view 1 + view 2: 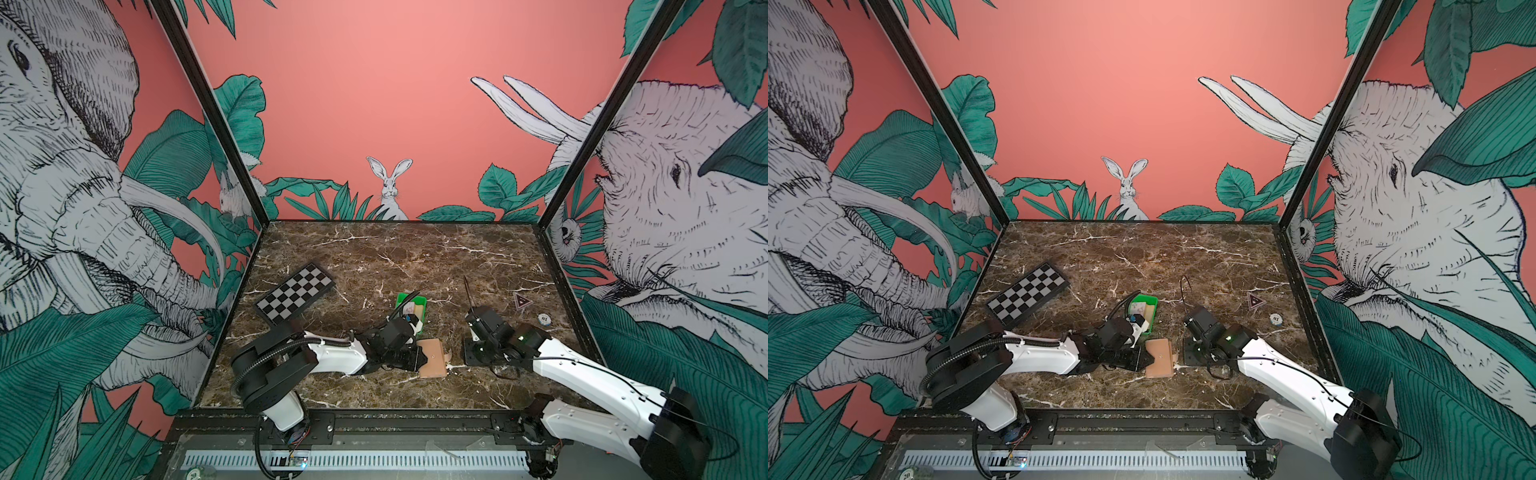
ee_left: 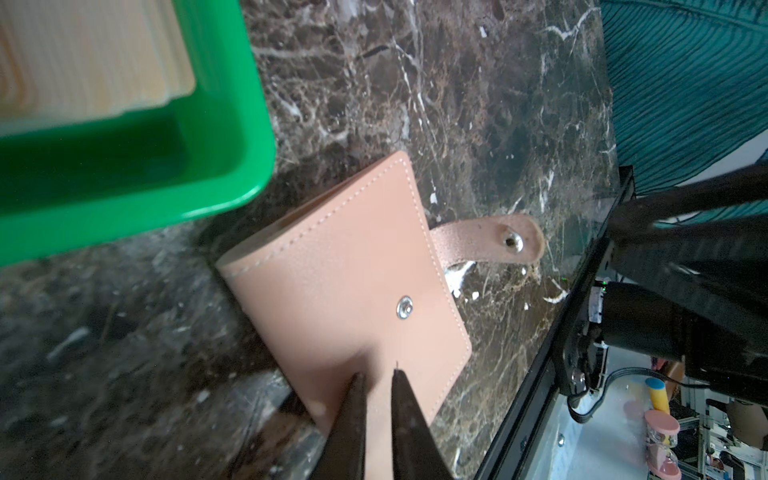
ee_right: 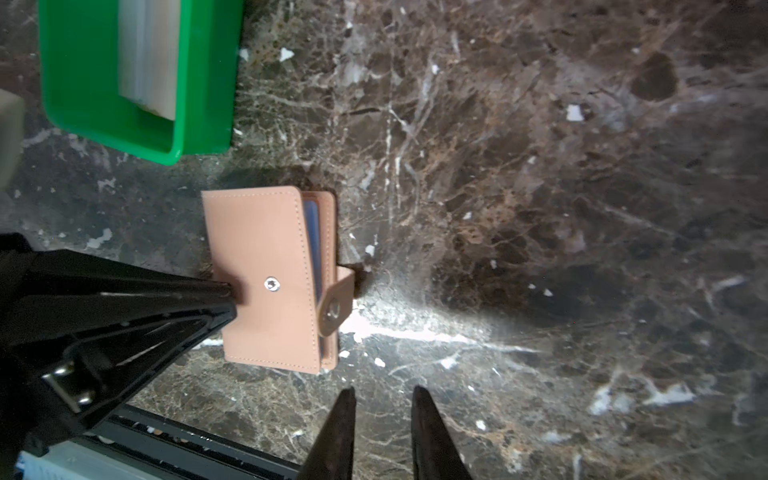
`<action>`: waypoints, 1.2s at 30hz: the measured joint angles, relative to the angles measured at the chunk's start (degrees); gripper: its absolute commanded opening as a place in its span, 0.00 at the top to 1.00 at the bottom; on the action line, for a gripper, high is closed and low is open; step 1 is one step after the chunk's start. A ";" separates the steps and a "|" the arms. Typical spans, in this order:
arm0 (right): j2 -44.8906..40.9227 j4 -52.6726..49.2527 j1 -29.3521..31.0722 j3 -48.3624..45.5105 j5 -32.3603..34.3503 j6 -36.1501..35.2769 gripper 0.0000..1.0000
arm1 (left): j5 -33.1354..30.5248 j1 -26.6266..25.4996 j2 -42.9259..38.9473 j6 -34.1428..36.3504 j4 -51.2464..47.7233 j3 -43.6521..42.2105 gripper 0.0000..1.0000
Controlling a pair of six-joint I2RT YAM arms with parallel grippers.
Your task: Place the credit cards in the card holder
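Observation:
The tan card holder (image 1: 435,358) (image 1: 1159,358) lies folded on the marble near the front middle. Its snap tab (image 2: 498,241) (image 3: 332,307) hangs loose, and blue sleeves (image 3: 311,232) show at the slightly open edge. My left gripper (image 2: 378,374) (image 3: 230,297) is shut to a narrow slit, tips resting on the holder's cover (image 2: 345,282) near the spine. My right gripper (image 3: 382,390) stands open above bare marble beside the holder (image 3: 266,249), holding nothing. The credit cards (image 1: 409,308) (image 1: 1137,308) (image 2: 83,54) (image 3: 149,58) sit stacked in a green tray just behind the holder.
The green tray (image 1: 401,297) (image 2: 208,166) (image 3: 83,83) stands close behind the left wrist. A black-and-white checkered board (image 1: 295,293) lies at the back left. A triangular sticker (image 1: 521,300) and a round token (image 1: 543,319) lie to the right. The black frame rail (image 1: 415,417) bounds the front.

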 measured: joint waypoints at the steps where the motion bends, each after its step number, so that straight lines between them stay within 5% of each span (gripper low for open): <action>1: 0.39 0.70 0.00 0.00 -0.44 0.02 0.75 | 0.00 -0.02 0.00 0.00 0.00 0.00 0.84; 12: 7.02 6.19 0.00 0.07 -3.85 0.00 0.75 | 0.22 -0.02 0.26 0.24 -0.02 0.17 0.84; 24: 9.35 7.17 0.00 1.81 -3.30 -0.46 0.89 | 0.68 -0.04 0.52 0.26 -0.17 0.52 0.84; 36: 10.01 7.34 -0.02 1.88 -3.17 -1.09 0.86 | 0.68 -0.13 0.63 0.26 -0.07 0.52 0.84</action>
